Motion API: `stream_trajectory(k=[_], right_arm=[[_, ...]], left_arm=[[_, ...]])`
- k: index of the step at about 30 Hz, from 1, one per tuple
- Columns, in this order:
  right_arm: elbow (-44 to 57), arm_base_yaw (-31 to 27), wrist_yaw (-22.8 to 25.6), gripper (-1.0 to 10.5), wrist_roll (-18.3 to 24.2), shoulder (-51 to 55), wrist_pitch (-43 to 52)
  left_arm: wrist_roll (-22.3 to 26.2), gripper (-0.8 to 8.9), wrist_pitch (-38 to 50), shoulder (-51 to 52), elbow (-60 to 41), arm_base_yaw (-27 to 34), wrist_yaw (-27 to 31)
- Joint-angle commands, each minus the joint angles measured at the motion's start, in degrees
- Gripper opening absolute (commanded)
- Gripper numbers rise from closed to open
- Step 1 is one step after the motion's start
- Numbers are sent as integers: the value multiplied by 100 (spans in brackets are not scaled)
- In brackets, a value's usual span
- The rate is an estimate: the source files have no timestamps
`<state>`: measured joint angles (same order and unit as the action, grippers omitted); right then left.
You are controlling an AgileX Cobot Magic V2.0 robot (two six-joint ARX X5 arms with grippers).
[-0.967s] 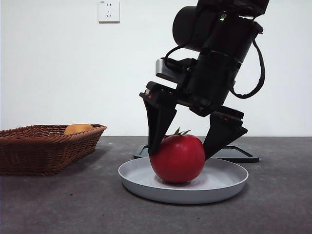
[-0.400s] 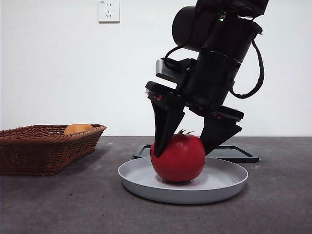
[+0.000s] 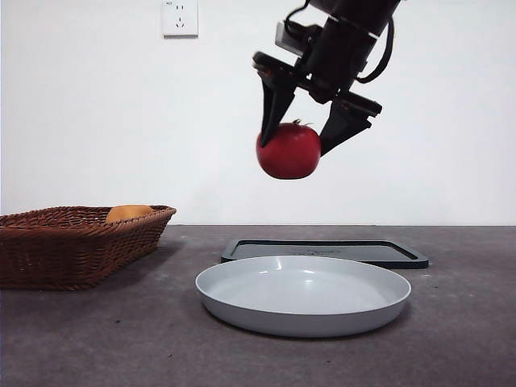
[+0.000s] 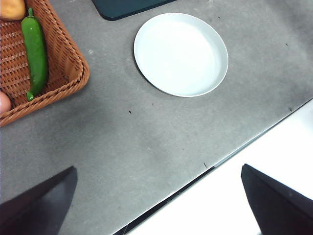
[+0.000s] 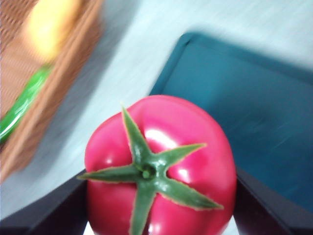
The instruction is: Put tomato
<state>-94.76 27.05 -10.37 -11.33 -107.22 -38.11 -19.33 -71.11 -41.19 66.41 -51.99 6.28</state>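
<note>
Red tomato, pale plate, brown wicker, dark tray

The tomato (image 3: pixel 289 151) is glossy red with a green star-shaped calyx (image 5: pixel 147 174), held between the black jaws of the right gripper (image 3: pixel 306 129). The round plate (image 3: pixel 303 295) is plain pale grey-white. The woven basket (image 3: pixel 76 242) is reddish brown in a tight wicker pattern and holds a bright green pepper (image 4: pixel 35 56) and an orange-yellow fruit (image 3: pixel 129 213). The flat tray (image 3: pixel 324 251) is dark teal-black. The tabletop (image 4: pixel 146 137) is mottled dark grey, the wall (image 3: pixel 97 121) white with a white socket (image 3: pixel 180 18).

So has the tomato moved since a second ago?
Yes. The tomato has gone up and back: it sat in the grey plate before, and now hangs well above it, clamped by the right gripper.
</note>
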Motion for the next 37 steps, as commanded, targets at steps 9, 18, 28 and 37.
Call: stream_trajectory(k=[9,18,28,37], right_arm=[[-1176,-601,-9,158,195,-1578,-81],[-1176,-619,-13,159,190,-1871,70],[-1174,-619,-11,160,153,-2024,-98],[-1174,-619,-9,303,155,-2028,-107]], left_arm=[[90,593,55,-35,48,-48,42],[90,593,55,-35,48,-48,42],[87,593,55,-35,48,-48,42],[87,593,42,-35,48,-48,42]])
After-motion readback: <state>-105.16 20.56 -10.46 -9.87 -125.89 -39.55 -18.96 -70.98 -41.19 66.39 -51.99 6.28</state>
